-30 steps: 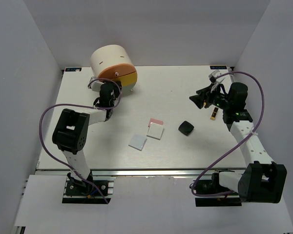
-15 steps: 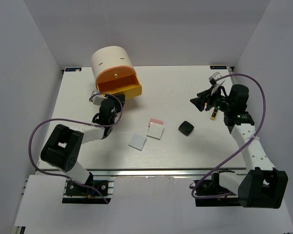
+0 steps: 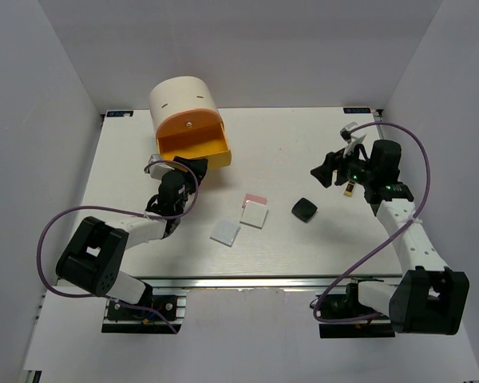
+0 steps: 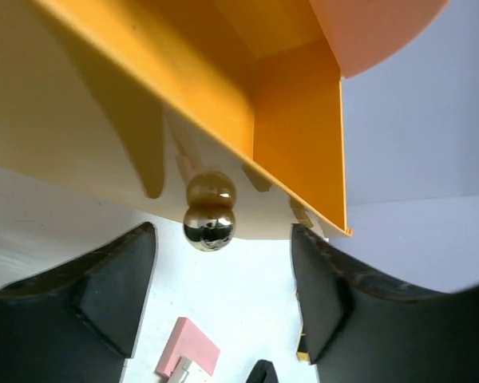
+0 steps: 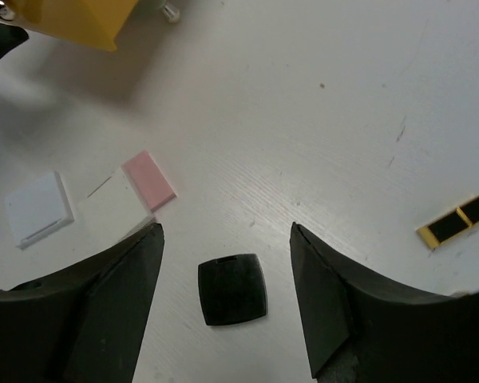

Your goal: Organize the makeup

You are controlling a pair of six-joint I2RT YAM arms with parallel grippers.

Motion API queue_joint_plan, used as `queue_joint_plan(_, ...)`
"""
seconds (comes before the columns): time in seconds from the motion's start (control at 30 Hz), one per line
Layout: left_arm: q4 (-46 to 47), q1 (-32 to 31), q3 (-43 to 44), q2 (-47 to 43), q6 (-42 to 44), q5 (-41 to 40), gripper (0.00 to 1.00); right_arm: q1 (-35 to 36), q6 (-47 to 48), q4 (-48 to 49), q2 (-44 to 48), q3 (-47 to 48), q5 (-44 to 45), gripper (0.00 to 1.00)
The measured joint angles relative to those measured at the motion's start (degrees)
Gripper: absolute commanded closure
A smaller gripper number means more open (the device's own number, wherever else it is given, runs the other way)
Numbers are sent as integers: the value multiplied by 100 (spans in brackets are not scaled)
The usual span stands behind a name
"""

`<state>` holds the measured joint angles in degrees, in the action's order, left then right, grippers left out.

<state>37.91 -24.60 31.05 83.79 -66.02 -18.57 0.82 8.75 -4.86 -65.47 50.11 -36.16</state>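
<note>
The cream cylinder (image 3: 182, 99) has its lower orange-yellow drawer (image 3: 195, 147) pulled out. My left gripper (image 3: 188, 168) is open just in front of the drawer. In the left wrist view the drawer's metal knob (image 4: 210, 226) sits free between the spread jaws of the left gripper (image 4: 223, 263). My right gripper (image 3: 322, 171) is open and empty, hovering above the black compact (image 3: 304, 210), which lies between its fingers in the right wrist view (image 5: 232, 288). A pink square (image 3: 256, 197), two white squares (image 3: 254, 215) (image 3: 225, 232) and the black-gold stick (image 3: 349, 188) lie on the table. No discs are in view.
The white table (image 3: 303, 136) is walled in by grey panels on three sides. The open drawer juts toward the table's middle from the back left. The pink square (image 5: 148, 179), a white square (image 5: 38, 209) and the stick (image 5: 459, 217) also show in the right wrist view.
The drawer went from shut to pulled out. My left gripper drew back toward the near edge with it and now stands open off the knob. My right gripper shifted slightly.
</note>
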Motion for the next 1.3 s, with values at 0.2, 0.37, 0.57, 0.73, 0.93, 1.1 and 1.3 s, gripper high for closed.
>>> queue_joint_plan(0.2, -39, 0, 177, -2, 166, 205, 17, 0, -507, -409, -546, 227, 881, 30)
queue_joint_plan(0.37, -151, 0, 85, -190, 328, 341, 19, -197, -942, -778, -782, 431, 1908, 42)
queue_joint_plan(0.57, -529, 0, -190, -1158, 994, 647, 21, -581, -1255, -1034, -1241, 584, 2490, 48)
queue_joint_plan(0.73, -1113, 0, -535, -2146, 1696, 903, 15, -841, -1322, -1191, -1832, 584, 2774, 39)
queue_joint_plan(0.93, -2105, 0, -691, -3126, 2371, 940, 10, -994, -1176, -1172, -2444, 584, 3042, 34)
queue_joint_plan(1.1, -2861, 0, -907, -3901, 2511, 721, 8, -990, -1113, -1141, -2946, 756, 3152, 34)
queue_joint_plan(1.3, -3501, 0, -1069, -4575, 2463, 295, 6, -990, -1115, -1062, -3536, 1250, 3195, 35)
